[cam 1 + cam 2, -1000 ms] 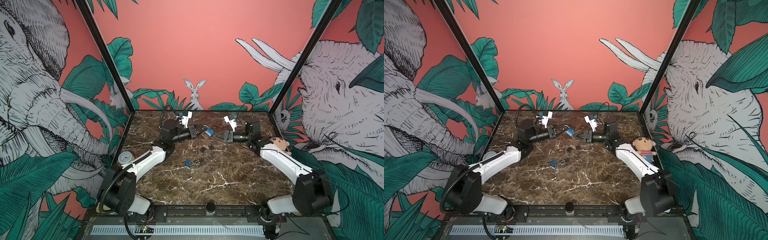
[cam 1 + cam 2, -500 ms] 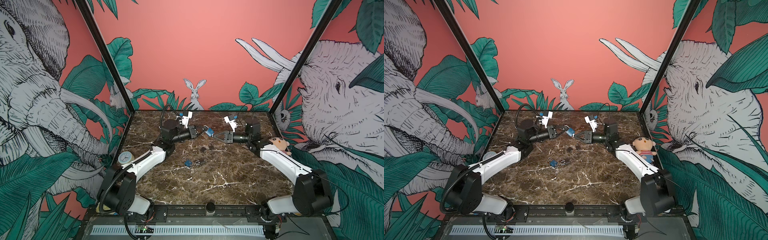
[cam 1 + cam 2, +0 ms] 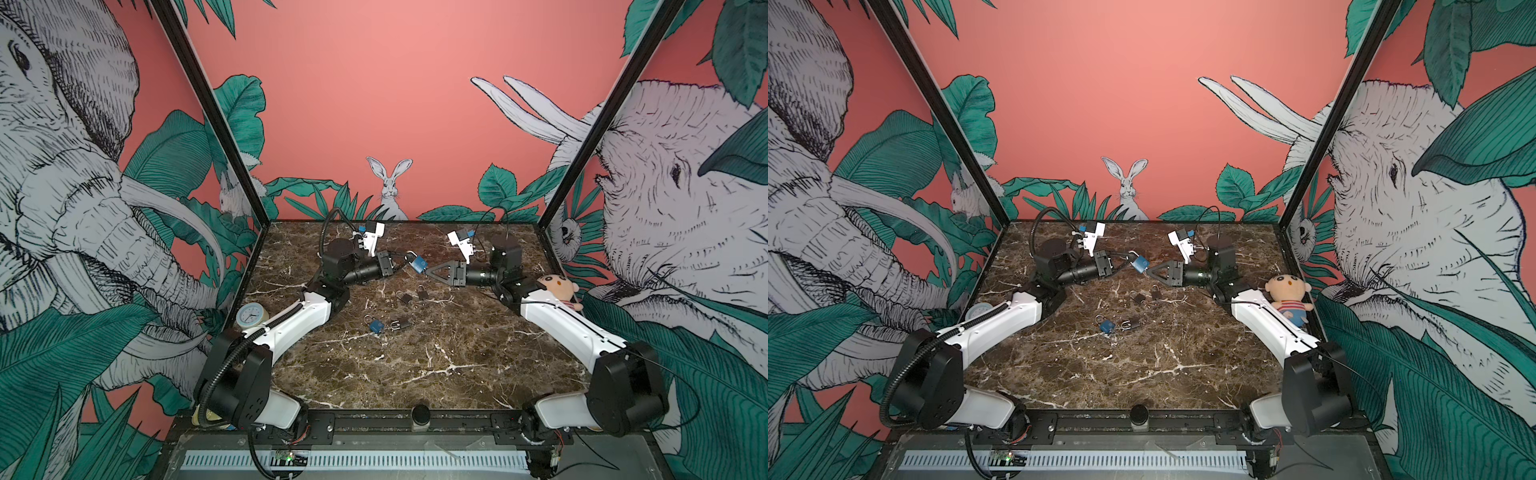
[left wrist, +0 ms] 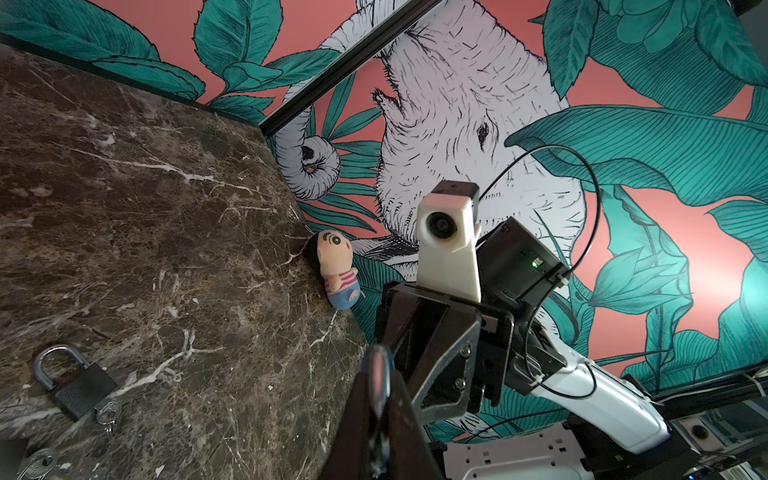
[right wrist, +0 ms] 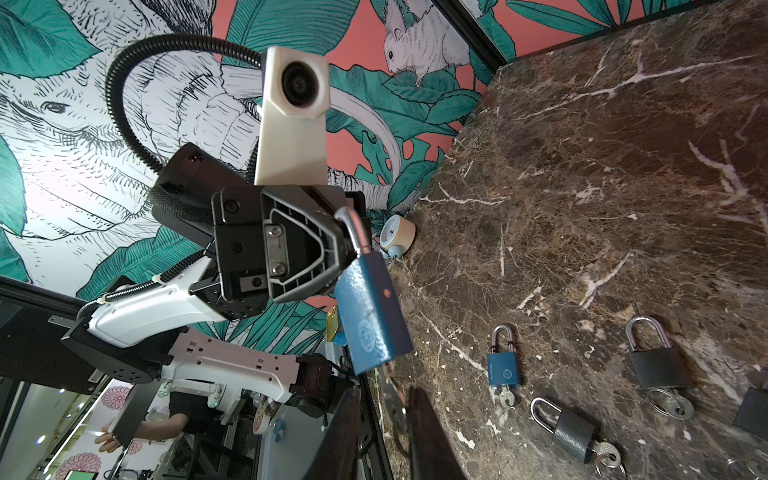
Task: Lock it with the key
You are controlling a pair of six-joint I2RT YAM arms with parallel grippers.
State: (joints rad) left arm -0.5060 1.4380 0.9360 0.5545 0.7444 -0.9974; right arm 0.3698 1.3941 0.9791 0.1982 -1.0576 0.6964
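Note:
A blue padlock (image 3: pixel 419 264) (image 3: pixel 1140 264) hangs in the air above the back of the marble table (image 3: pixel 436 374). My left gripper (image 3: pixel 406 257) (image 4: pixel 376 374) is shut on its steel shackle (image 5: pixel 353 228); one leg of the shackle is hidden behind the fingers. In the right wrist view the padlock body (image 5: pixel 370 316) tilts, and a silver key (image 5: pixel 392 401) with its ring sticks out of the body's lower end. My right gripper (image 3: pixel 427 272) (image 5: pixel 384 399) faces the left one with the key between its narrowed jaws, lying against one finger (image 5: pixel 419 415).
Several more padlocks with keys lie mid-table: a small blue one (image 3: pixel 377 325) (image 5: pixel 503 365) and dark ones (image 3: pixel 401 323) (image 3: pixel 422 293) (image 5: pixel 656 361). A small clock (image 3: pixel 250 316) stands at the left edge. A doll (image 3: pixel 559 291) lies at the right edge.
The right gripper's jaws have narrowed around the key under the held padlock. Both arms and the padlock have stayed almost where they were.

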